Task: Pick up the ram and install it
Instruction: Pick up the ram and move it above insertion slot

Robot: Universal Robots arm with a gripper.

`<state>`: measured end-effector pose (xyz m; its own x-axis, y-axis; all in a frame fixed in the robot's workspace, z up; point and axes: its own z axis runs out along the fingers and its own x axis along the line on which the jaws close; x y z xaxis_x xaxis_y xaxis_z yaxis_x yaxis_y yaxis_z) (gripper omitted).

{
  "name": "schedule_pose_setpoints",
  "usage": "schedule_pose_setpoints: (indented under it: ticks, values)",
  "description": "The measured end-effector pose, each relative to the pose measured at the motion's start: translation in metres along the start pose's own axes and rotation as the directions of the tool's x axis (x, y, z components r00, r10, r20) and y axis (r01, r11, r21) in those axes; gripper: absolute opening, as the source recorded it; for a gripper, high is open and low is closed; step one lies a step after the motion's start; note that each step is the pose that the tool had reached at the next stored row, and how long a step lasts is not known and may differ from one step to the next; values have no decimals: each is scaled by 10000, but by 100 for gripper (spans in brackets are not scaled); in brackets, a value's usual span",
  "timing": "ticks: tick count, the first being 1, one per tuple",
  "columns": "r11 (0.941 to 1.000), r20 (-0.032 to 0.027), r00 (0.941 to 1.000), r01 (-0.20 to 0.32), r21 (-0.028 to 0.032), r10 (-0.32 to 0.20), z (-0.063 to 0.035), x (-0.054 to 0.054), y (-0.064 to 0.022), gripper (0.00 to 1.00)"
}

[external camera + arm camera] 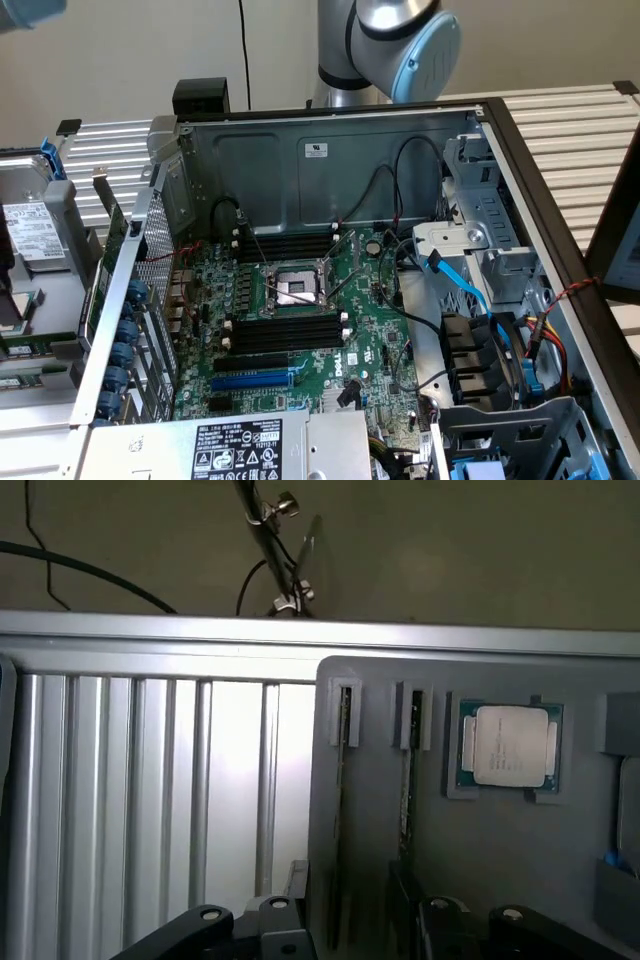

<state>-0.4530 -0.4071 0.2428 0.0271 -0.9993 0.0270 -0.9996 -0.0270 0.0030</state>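
The ram (343, 780) is a thin flat stick seen edge-on, standing in a narrow groove of a matte gray tray (480, 850). A second stick (408, 790) stands just beside it, and a square metal-capped processor (505, 745) sits further along. My pincer (348, 912) is released, its black fingers (255, 925) spread apart with the ram's groove running into the gap. The tray rests on a ribbed aluminium table (150, 780). In the middle of the exterior view, long black slots (285, 332) cross a green board (370, 330) inside a steel case (300, 160).
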Motion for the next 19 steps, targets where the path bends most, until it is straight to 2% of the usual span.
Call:
schedule_pose_setpoints:
  ticks: [4, 10, 19]
  values:
    - [10000, 12, 10000, -60, 5, 60, 73, 24, -6, 44]
    - [9999, 75, 9999, -149, 5, 149, 183, 43, -24, 44]
    - [9999, 218, 9996, -154, 5, 154, 329, 51, -25, 44]
